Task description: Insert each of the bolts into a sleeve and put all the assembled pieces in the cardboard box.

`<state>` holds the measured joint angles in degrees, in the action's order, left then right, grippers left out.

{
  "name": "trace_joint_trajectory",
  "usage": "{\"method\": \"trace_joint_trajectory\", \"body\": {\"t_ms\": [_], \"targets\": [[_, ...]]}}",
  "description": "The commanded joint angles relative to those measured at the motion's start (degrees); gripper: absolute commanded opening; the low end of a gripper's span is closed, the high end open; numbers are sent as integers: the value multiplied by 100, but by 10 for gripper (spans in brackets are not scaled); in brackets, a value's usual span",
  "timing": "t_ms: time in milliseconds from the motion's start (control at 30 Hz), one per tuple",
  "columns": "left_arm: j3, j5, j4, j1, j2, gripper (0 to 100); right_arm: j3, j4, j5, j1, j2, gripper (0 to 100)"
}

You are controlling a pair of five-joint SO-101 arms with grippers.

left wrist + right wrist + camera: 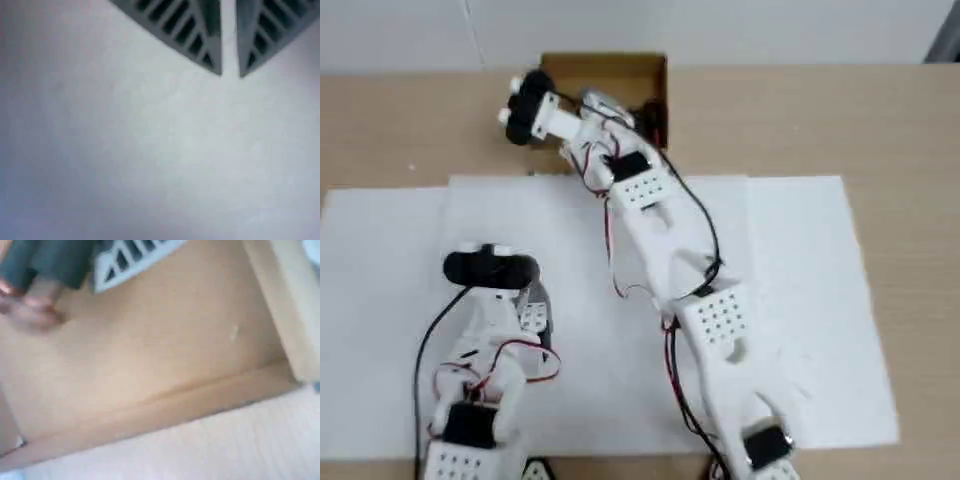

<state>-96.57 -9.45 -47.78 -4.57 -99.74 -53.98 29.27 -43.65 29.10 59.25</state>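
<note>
We see the right arm stretched over the white paper sheet (800, 300) to the open brown cardboard box (640, 75) at the far edge of the light wooden counter (880, 120); its right pincer (85, 275) hangs inside the box, above the bare floor; beside it sits a dark cylindrical piece (47, 260) with a blurred coppery end (30, 310), which we take for a sleeve with its bolt; we cannot tell whether this pincer is clenched on the piece or has released it. The left pincer (230, 72) rests low over the paper near the front of the counter, all but closed, a thin slit between its jaws, grasping nothing.

We judge this the drop-off step; the risks lie in the release. If the bolt sits loosely, a tilt could let it slide out of the sleeve; a let-go near a wall could bounce the piece out; a careless lift could catch the box rim and drag the box along the counter.
</note>
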Motion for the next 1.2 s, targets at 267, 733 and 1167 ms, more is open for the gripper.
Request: {"method": "trace_joint_trajectory", "body": {"t_ms": [267,733,1167], "targets": [[22,-9,132,53,-53,6,-1020,971,-35,4,-567,5],[22,-9,132,44,-53,6,-3710,4541,-35,-66,-1314,2],[22,-9,132,44,-53,6,-4237,6615,1371,-593,-2510,2]]}}
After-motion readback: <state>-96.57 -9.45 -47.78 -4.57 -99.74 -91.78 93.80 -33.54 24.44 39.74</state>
